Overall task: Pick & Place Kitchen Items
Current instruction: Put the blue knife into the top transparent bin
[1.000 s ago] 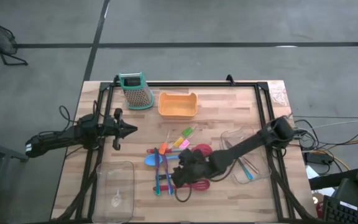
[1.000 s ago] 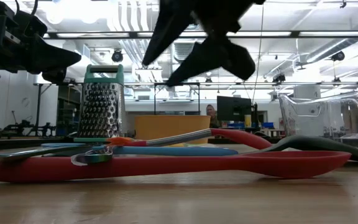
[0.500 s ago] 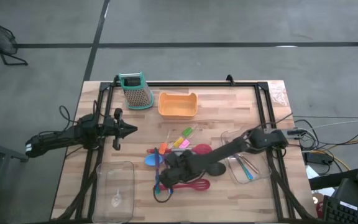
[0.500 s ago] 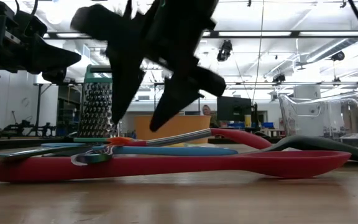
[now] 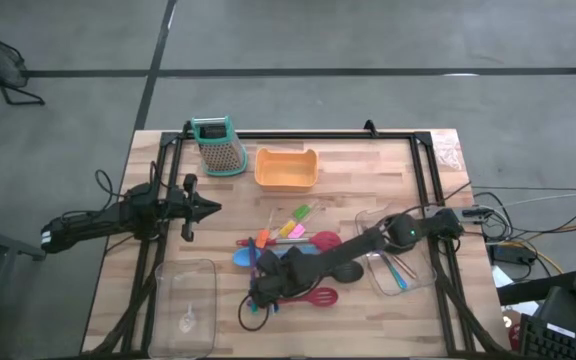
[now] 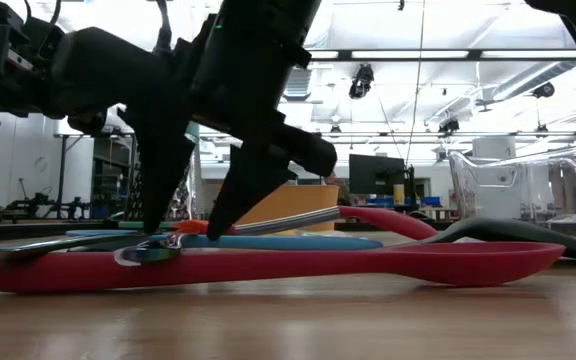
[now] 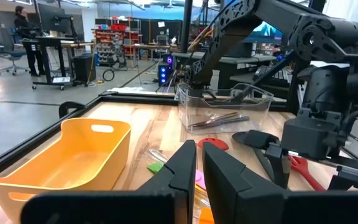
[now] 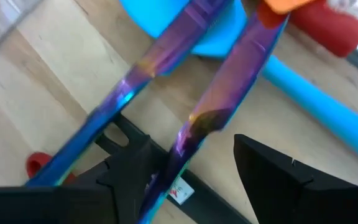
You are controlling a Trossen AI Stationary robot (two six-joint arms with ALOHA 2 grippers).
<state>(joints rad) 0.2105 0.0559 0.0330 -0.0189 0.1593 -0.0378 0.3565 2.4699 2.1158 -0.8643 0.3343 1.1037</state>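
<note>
The utensils lie in a pile at the table's middle: a blue spoon (image 5: 243, 257), a long red spoon (image 6: 268, 265), a black spoon (image 6: 508, 232), a red slotted spatula (image 5: 318, 297) and small coloured pieces (image 5: 290, 222). Two thin shiny blue cutlery pieces (image 8: 216, 106) lie side by side over the blue spoon. My right gripper (image 5: 258, 290) is open and low over the pile's left end. Its fingers (image 8: 272, 180) stand on either side of one cutlery piece. My left gripper (image 5: 206, 210) is shut and empty, held above the table's left part.
A teal-topped metal grater (image 5: 218, 145) and an orange tray (image 5: 286, 168) stand at the far side. A clear bin (image 5: 186, 305) sits at the near left. Another clear bin (image 5: 418, 275) at the right holds cutlery. A black frame (image 5: 298, 134) runs along the table's edges.
My right gripper has gone toward the table's left edge and down onto the left end of the utensil pile, and its open fingers now reach down beside the shiny cutlery. The utensils have stayed where they were.
</note>
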